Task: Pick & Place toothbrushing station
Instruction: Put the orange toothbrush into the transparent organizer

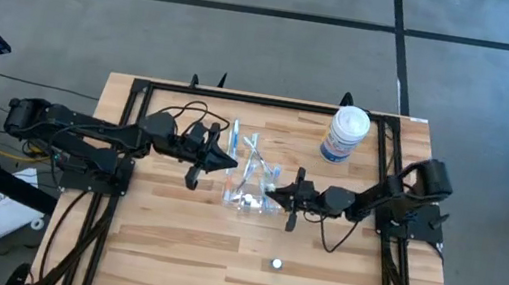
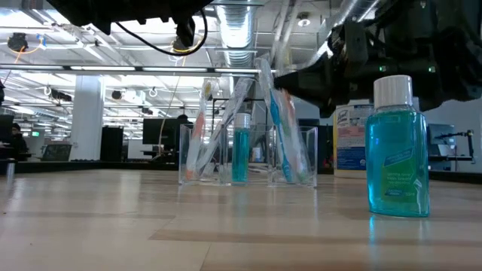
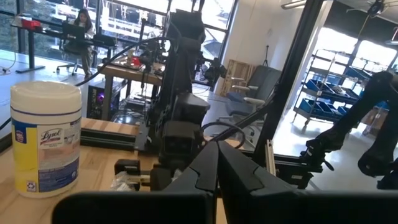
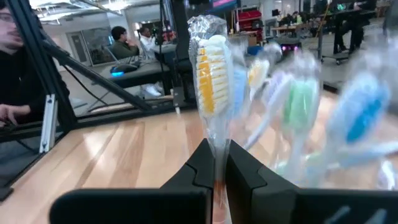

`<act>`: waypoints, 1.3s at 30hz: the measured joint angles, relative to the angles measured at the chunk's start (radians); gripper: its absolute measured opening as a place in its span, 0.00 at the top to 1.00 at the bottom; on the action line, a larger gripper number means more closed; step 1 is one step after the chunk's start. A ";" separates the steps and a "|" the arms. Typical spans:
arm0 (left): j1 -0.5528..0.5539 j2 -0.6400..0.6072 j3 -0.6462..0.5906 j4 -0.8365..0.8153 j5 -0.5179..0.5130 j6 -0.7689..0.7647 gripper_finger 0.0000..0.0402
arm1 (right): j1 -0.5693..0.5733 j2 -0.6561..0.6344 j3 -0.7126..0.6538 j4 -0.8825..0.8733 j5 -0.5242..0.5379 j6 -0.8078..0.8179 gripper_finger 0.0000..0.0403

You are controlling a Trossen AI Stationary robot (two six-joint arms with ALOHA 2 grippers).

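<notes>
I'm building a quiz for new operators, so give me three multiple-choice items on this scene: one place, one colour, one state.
1. The white tub stands: A, on the table's far side, nearer the right arm; B, at the near edge; C, beside the left arm.
2. The liquid in the bottle is: A, red; B, blue-green; C, colourless.
3. The right gripper is: A, open; B, shut on a wrapped toothbrush; C, shut on the tub.

Key: A, the high view shows it far and right; B, the low view shows the tint; B, the right wrist view shows the handle pinched.
</notes>
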State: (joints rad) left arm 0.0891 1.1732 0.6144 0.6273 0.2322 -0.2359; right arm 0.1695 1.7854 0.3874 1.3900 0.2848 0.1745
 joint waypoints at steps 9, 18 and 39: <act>0.000 0.000 0.000 -0.008 0.000 0.000 1.00 | -0.010 0.117 0.001 0.129 -0.021 0.035 0.96; 0.000 0.000 0.000 -0.011 0.000 0.000 1.00 | -0.009 0.118 0.000 0.088 -0.027 0.028 0.88; 0.000 0.000 0.000 -0.011 0.000 0.000 1.00 | -0.007 0.118 -0.001 0.109 -0.053 -0.009 0.73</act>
State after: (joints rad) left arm 0.0891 1.1732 0.6144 0.6163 0.2321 -0.2359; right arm 0.1623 1.9038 0.3866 1.4994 0.2319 0.1650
